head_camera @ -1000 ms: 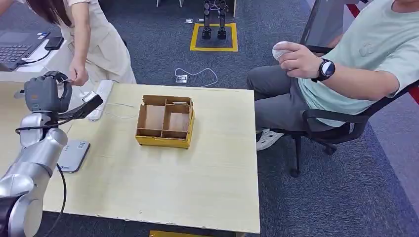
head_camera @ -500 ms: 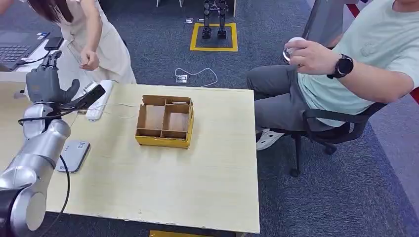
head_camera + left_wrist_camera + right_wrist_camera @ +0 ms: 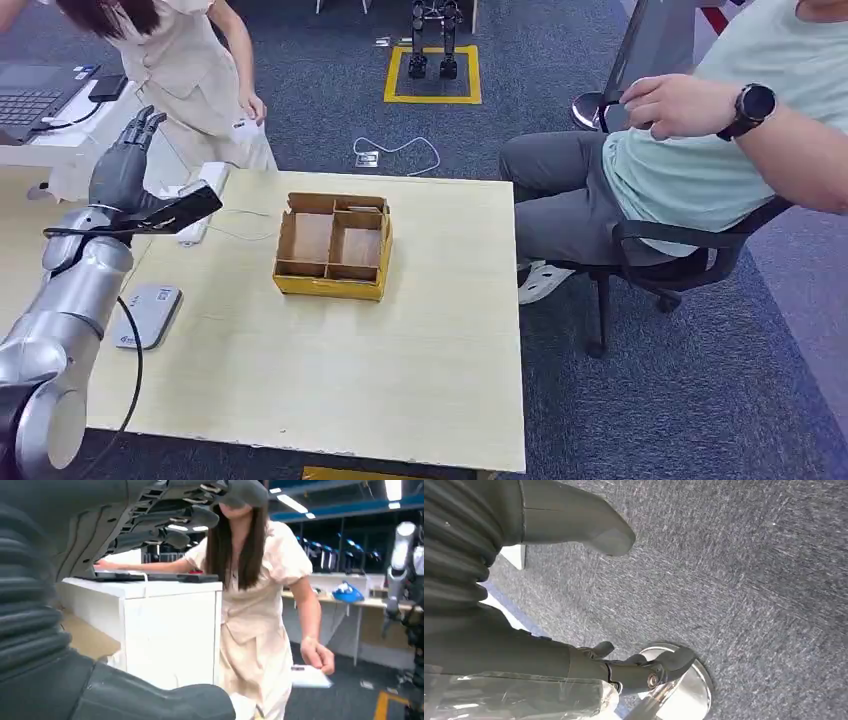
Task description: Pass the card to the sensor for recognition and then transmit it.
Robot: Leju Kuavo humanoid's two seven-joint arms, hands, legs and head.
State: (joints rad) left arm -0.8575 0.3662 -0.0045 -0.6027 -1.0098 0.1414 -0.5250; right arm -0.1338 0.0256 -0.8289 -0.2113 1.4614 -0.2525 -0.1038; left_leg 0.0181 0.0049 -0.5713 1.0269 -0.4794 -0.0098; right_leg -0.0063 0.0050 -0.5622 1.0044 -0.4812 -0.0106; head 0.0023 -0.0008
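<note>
Left hand (image 3: 125, 165) is raised above the far left corner of the counter (image 3: 330, 370), fingers (image 3: 143, 125) straight and spread, holding nothing; my left wrist view shows the same open fingers (image 3: 195, 517) with the thumb apart from them. Card (image 3: 309, 676), white, is in the hand of the standing person (image 3: 195, 60) at the far left, beyond the counter edge and apart from my hand. Sensor (image 3: 147, 314), a flat grey pad, lies on the left side of the counter, near my forearm. Cardboard box (image 3: 334, 246) with dividers sits at mid-counter, towards the far edge. White power strip (image 3: 205, 195) lies at the far left edge, just beside my hand. Seated person (image 3: 700, 150) with a wristwatch occupies the chair to the right of the counter. Right hand (image 3: 574, 630) hangs over grey carpet, thumb apart and fingers loosely bent, nothing in it.
</note>
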